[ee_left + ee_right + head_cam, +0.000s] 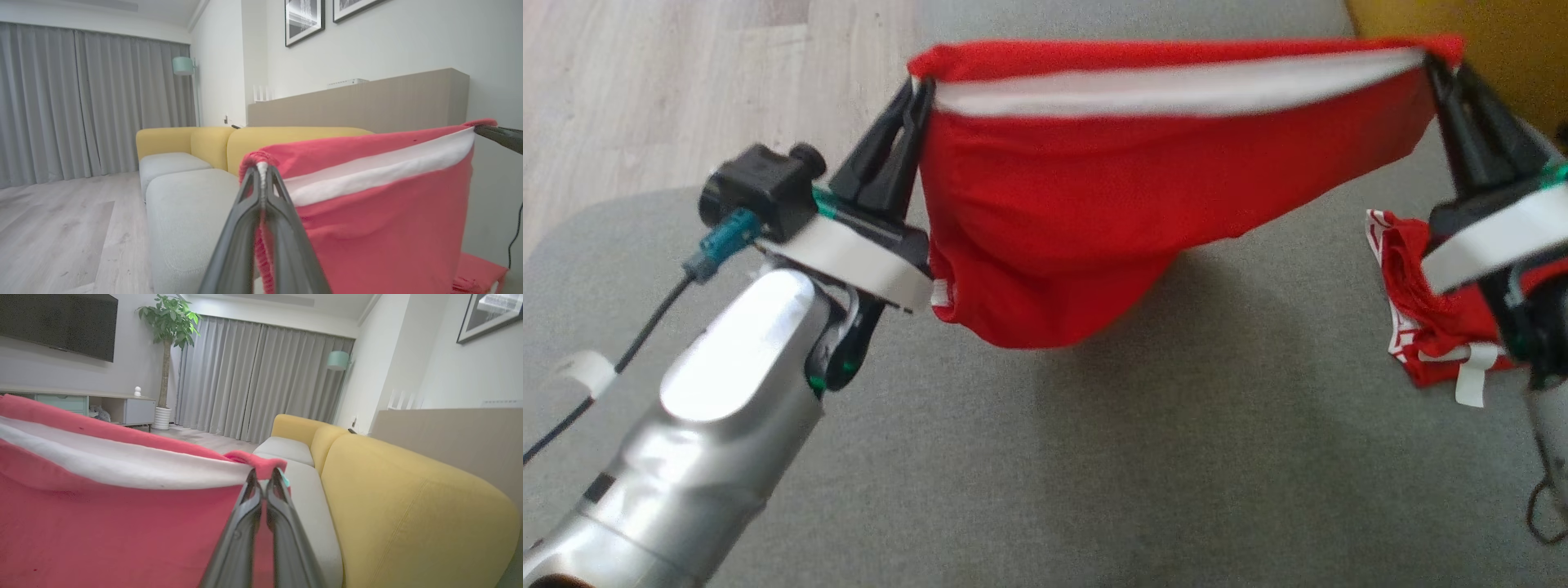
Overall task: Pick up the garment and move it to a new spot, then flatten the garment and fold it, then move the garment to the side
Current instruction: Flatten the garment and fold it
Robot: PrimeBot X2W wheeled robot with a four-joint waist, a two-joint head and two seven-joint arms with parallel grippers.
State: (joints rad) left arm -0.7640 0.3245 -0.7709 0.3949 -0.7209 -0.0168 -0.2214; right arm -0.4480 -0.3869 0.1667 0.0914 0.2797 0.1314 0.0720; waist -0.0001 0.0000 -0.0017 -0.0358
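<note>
Across the upper half of the head view, a red garment [1094,220] with a white band hangs stretched between two pincers. The left pincer [916,90] at upper left and the right pincer [1439,69] at upper right are each pressed together on a top corner of the cloth. The cloth sags in the air above a grey cushion [1176,490]. A second red garment [1417,327] lies folded on that cushion at the right edge, beside the right arm. The count: two pincers, two red pieces, one of them held.

At bottom centre of the left wrist view, the left pincer [261,170] pinches the garment [380,228] at its hem, and the right pincer [496,136] grips the far corner at the right edge. Two framed pictures [304,16] hang at the top.

Bottom centre of the right wrist view shows the right pincer [263,478] clamped on its corner of the garment [102,522], with one yellow sofa [408,506] at right.

The pick-up looks done. Setting down at a new spot, flattening, folding and moving aside all appear to remain.
</note>
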